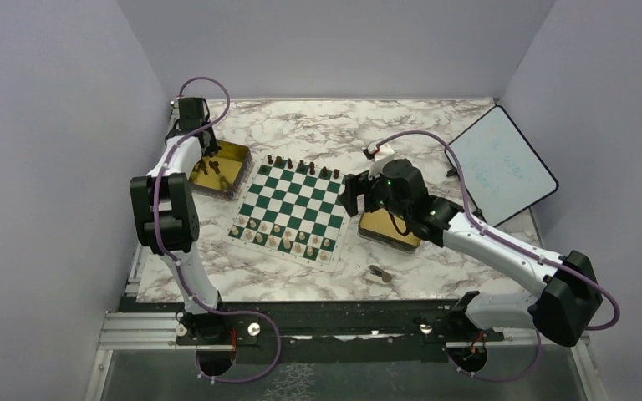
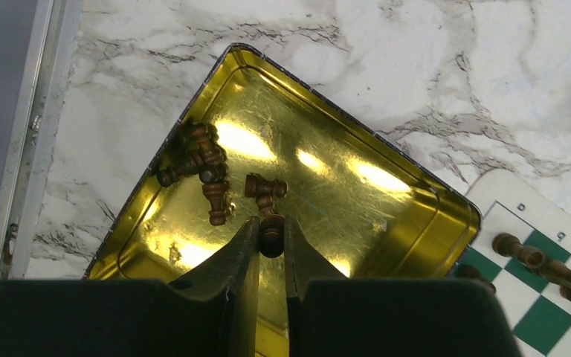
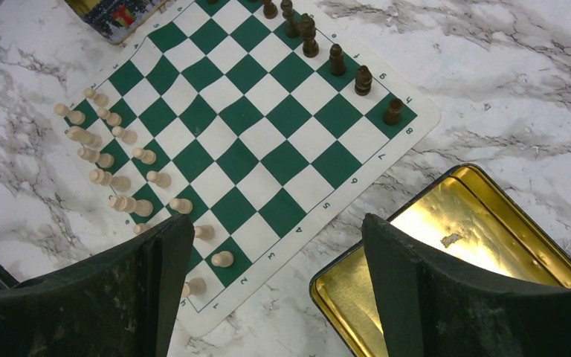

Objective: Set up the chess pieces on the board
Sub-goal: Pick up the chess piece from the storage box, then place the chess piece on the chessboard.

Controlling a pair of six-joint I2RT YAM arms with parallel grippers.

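1. Closest to you, one small grey tool-like object lies on the marble tabletop (image 1: 318, 125), off the board.
2. Just past it sits the right tin (image 3: 327, 290), gold inside, just beside the board's right edge.
3. Your right pincer (image 3: 271, 249) hangs over the spot where that tin and the board (image 3: 268, 149) meet. Its fingers stand wide apart and hold nothing.
4. The board lies flat in the middle of the tabletop. The pale pieces (image 3: 111, 160) stand in its two near rows.
5. The dark pieces (image 3: 334, 59) stand in one row along the board's far edge, with one more in the second row at the left.
6. At the far left, near the board's far left corner, sits the left tin (image 2: 342, 186). Some loose dark pieces (image 2: 201, 167) lie on their sides in it, bunched near one corner.
7. Your left pincer (image 2: 271, 227) is above this tin. Its fingers are narrow and pinch one dark piece (image 2: 271, 242). You cannot tell if that piece is lifted off the tin's floor.
8. At the far right, a white tablet (image 1: 501, 163) with a black rim rests by the wall.
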